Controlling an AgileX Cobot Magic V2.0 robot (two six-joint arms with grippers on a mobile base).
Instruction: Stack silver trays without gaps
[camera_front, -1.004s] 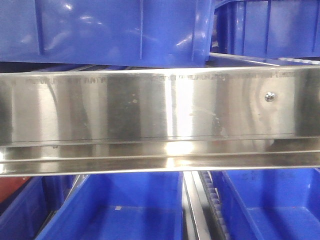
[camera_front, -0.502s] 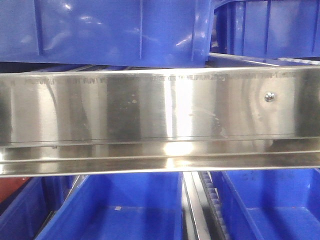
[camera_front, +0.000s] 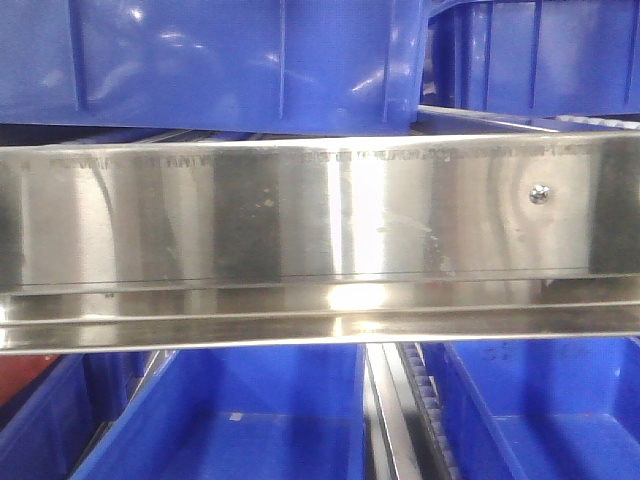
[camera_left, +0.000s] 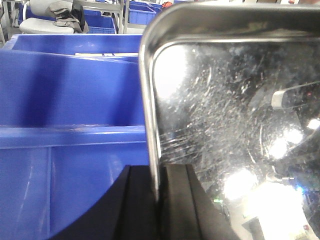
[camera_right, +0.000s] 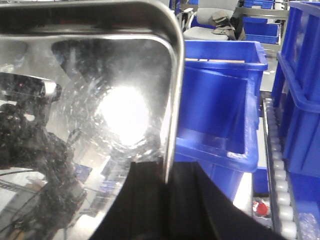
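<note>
In the left wrist view a mirror-shiny silver tray (camera_left: 235, 110) with a rounded corner fills the right half. My left gripper (camera_left: 159, 172) is shut on its left rim, one black finger (camera_left: 137, 200) outside and the other inside the tray. In the right wrist view a silver tray (camera_right: 90, 100) fills the left half. My right gripper (camera_right: 167, 170) is shut on its right rim. I cannot tell whether both views show the same tray. No tray and no gripper show in the front view.
The front view is filled by a long flat steel shelf rail (camera_front: 320, 220) with a screw (camera_front: 540, 194), with blue bins above (camera_front: 200, 60) and below (camera_front: 240, 420). Blue bins stand beside the tray (camera_left: 70, 100) (camera_right: 215, 100). A roller track (camera_right: 280, 200) runs at the right.
</note>
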